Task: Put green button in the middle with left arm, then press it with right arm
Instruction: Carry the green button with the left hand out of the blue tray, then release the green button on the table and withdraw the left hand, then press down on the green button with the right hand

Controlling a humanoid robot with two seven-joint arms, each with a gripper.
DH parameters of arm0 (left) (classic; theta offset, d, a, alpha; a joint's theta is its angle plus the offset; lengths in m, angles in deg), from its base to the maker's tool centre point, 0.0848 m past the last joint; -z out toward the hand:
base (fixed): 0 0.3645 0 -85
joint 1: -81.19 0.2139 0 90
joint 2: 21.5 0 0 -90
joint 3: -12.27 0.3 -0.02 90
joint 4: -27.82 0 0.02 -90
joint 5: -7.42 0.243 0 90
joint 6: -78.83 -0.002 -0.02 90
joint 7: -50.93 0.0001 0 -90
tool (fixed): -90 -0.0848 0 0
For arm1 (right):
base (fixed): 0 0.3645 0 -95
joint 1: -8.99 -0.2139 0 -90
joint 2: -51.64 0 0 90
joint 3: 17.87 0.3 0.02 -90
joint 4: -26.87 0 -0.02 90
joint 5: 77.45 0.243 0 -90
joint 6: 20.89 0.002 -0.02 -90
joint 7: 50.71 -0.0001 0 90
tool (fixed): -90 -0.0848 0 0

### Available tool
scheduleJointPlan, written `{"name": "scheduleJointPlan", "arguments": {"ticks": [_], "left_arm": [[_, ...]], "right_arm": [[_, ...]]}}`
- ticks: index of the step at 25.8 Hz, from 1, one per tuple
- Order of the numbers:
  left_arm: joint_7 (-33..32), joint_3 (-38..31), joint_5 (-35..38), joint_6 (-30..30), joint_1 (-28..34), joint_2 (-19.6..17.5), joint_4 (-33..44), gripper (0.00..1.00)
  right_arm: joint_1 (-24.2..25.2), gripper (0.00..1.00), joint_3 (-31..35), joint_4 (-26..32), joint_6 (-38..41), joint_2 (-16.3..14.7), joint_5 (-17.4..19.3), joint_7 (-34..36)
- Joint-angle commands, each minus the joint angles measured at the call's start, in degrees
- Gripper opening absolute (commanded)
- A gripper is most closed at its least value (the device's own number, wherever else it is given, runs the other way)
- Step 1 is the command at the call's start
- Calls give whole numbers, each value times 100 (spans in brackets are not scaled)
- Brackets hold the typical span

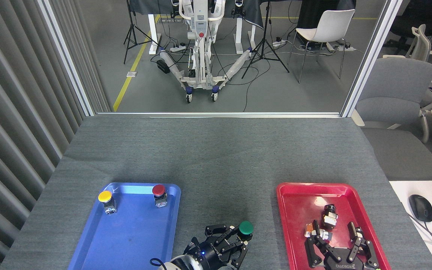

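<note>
The left gripper (240, 237) is opening on the green button (246, 227), with its fingers (226, 237) around the grey body under the cap. The button is over the bare grey cloth (216, 157) between the blue tray (88, 240) and the red tray (291, 225), so it is already out of the blue tray. It is low, near the front edge of the table, but I cannot tell if it already touches the cloth or hangs just above it.

The yellow button (105, 196) and the red button (158, 190) stand in the blue tray, well apart from the action.

The right gripper (339, 247) waits over the red tray with its fingers spread apart, holding nothing. Small parts (328, 215) lie just beside it.

In my judgement the first half of the task is almost done: the button is in the middle zone, and it is being released. What is left is to finish opening the left fingers and move away, and then to bring the right gripper across and press the cap.
</note>
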Motion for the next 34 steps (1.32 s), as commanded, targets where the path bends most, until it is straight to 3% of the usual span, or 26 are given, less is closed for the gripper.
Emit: {"name": "scheduleJointPlan", "arguments": {"ticks": [1,6,9,11,13,14,17,21,24,29,34], "left_arm": [[27,-3,-7,5,5,25,38,90],[36,-20,-7,5,66,34,205,93],[-8,-47,10,-65,479,-98,952,93],[-52,-143,2,-83,839,-494,1664,93],[-52,-442,10,-347,1130,-792,2296,92],[-61,-548,28,-549,1332,-863,2551,92],[-79,-952,-7,-1287,1798,-1206,3281,93],[-26,-2323,-605,-2755,2667,-1223,3562,99],[-61,-2665,-824,-2808,2835,-1355,3720,99],[-158,-3509,-895,-2518,3002,-1935,4116,99],[-492,-3870,-1044,-1911,3028,-2040,4327,99]], "right_arm": [[-2,75,-9,-6,-6,-7,-2,-13],[-28,49,-27,-6,11,-16,-2,-233],[-37,37,-53,-6,20,-16,-2,-242],[-37,24,-80,-6,73,-24,-19,-242],[-46,4,-141,-6,266,-51,-55,-233],[-55,0,-203,-6,354,-42,-99,-233],[-230,0,-431,-50,389,-51,-301,-224],[-608,0,-906,-340,380,-42,-520,-233],[-863,0,-1319,-568,442,-59,-600,-242],[-1083,0,-1872,-955,574,-42,-740,-268],[-1100,0,-1943,-1412,530,125,-934,-338]]}}
